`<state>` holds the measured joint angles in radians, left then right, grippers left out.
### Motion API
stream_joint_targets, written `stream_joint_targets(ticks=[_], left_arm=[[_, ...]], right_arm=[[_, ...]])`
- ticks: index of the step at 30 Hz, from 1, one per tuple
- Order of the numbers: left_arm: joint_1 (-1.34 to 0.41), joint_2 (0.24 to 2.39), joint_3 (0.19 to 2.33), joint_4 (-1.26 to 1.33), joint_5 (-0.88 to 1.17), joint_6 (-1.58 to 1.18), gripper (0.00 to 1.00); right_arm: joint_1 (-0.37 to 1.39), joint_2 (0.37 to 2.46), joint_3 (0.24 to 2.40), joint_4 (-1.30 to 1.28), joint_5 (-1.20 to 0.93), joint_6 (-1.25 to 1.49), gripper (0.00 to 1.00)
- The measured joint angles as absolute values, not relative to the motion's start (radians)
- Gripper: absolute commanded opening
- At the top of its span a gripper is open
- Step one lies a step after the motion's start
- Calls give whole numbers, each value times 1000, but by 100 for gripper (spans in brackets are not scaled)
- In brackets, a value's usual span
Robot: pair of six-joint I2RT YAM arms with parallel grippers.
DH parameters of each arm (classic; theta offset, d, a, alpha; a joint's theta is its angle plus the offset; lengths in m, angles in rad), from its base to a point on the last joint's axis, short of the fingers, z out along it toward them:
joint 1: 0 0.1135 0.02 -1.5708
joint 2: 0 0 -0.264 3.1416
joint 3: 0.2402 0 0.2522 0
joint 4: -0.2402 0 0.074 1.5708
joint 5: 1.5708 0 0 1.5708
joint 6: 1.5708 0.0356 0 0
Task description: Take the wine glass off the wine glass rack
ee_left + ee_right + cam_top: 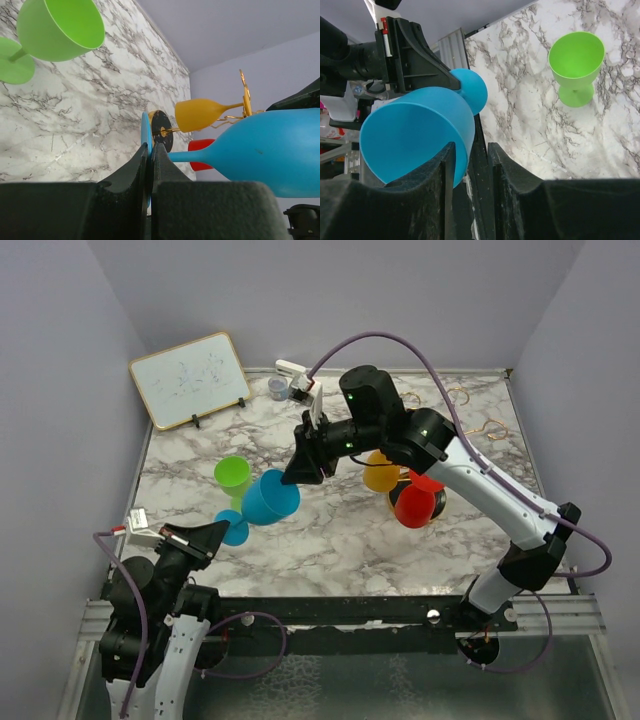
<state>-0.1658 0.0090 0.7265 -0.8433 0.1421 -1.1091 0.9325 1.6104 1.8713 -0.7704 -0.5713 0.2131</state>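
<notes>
A blue wine glass (268, 500) hangs tilted above the table between my two grippers. My left gripper (215, 535) is shut on its round foot (145, 131). Its stem and bowl (275, 150) stretch away to the right. My right gripper (470, 145) straddles the bowl's rim (462, 150): one finger sits inside the bowl and the other stands off the outer wall with a dark gap. The gold wine glass rack (490, 428) stands behind my right arm, carrying a yellow glass (382, 472) and a red glass (414, 505). Its black base (162, 131) shows in the left wrist view.
A green glass (232, 475) stands upright on the marble table (340, 540), just left of the blue one. A whiteboard (190, 378) leans at the back left. A tape roll (277, 388) lies at the back edge. Grey walls close in three sides.
</notes>
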Motion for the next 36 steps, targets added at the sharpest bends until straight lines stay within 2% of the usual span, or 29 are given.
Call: stream_joint_targets(ticks=[8,11,13,14,16,18,24,36], left_arm=[[-166,9,715,-843,142,-1108,0],[-166,9,714,-848,142,-1106,1],[-166,9,712,-848,142,-1106,16],[-166,9,712,-848,142,-1104,31],[-166,9,712,-848,140,-1099,51],[-166,11,712,-855,128,-1084,57],[-166,30,725,-913,80,-1058,61],[-166,67,822,-972,-60,-954,60]], right_arm=[[956,1637,1870,-754,-586,225,2],[954,1644,1870,-754,-573,219,1],[954,1645,1870,-755,-560,217,1],[955,1645,1870,-756,-545,216,1],[958,1645,1870,-757,-525,216,1],[962,1645,1873,-766,-484,216,1],[963,1641,1927,-815,-352,215,1],[963,1592,1996,-839,-57,213,1]])
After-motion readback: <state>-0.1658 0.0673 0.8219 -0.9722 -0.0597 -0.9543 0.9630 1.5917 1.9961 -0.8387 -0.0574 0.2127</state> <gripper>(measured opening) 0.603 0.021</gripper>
